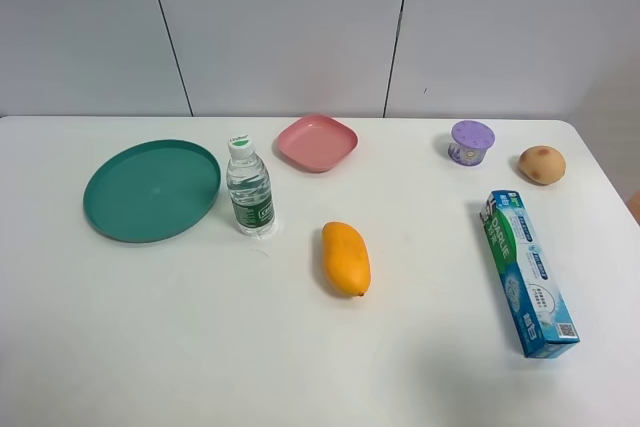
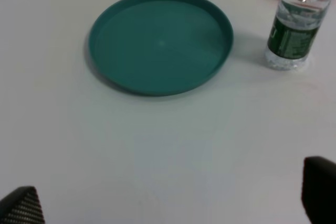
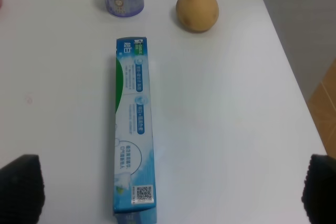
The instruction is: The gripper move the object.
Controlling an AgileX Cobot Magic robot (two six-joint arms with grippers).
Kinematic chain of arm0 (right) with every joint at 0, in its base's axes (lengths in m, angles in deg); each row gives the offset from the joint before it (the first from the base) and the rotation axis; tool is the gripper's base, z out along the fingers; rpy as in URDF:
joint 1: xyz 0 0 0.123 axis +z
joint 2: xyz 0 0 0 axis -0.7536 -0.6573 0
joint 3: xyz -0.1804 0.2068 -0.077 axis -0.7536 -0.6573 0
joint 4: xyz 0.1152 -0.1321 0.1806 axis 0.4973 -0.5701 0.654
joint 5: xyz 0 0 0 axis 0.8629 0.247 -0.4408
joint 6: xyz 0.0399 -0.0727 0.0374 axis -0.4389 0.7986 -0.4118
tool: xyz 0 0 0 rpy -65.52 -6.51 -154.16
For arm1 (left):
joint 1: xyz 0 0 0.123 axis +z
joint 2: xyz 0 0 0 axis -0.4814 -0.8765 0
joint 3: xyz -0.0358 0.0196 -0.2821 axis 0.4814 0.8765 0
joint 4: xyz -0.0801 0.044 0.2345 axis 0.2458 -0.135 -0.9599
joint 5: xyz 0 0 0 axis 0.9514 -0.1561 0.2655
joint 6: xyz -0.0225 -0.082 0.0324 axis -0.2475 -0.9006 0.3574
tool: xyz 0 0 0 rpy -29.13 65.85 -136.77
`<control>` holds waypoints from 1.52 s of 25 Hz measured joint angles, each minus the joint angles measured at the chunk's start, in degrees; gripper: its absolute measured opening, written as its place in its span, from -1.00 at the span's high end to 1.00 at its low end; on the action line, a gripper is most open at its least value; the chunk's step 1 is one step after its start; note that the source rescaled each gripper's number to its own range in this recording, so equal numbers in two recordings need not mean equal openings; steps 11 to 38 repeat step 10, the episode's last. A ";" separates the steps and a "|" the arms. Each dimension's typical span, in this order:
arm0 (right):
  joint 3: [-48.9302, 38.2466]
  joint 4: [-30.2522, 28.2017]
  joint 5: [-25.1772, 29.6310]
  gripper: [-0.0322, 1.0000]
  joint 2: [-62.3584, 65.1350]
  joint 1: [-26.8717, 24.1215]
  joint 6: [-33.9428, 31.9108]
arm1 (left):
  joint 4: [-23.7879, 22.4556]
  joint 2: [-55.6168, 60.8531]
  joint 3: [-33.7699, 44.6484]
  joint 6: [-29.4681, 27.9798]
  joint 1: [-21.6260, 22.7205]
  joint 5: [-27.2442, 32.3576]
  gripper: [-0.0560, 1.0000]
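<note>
The object, a small round tan-brown fruit [image 1: 541,164] with a reddish blotch, lies on the white table at the far right, beside the purple lidded cup [image 1: 471,142]. It also shows in the right wrist view [image 3: 197,9], well ahead of my right gripper [image 3: 170,190], which is open and empty with its fingertips [image 3: 21,187] set wide apart. My left gripper [image 2: 170,200] is open and empty over bare table, short of the green plate [image 2: 160,40]. Neither arm shows in the exterior view.
A blue toothpaste box [image 1: 530,272] lies lengthwise in front of the fruit. An orange-yellow mango [image 1: 345,258] lies mid-table. A water bottle [image 1: 248,188], a green plate [image 1: 151,190] and a pink dish [image 1: 317,142] stand at the left and back. The table's right edge [image 3: 294,77] runs close past the fruit.
</note>
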 joint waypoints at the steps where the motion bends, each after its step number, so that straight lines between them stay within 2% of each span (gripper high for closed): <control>1: 0.00 0.00 0.00 -1.00 0.00 0.00 0.00 | 0.00 0.00 0.00 0.00 0.00 0.00 -1.00; 38: 0.00 0.00 0.00 -1.00 0.00 0.00 0.00 | 0.00 0.00 0.00 0.00 0.00 0.00 -1.00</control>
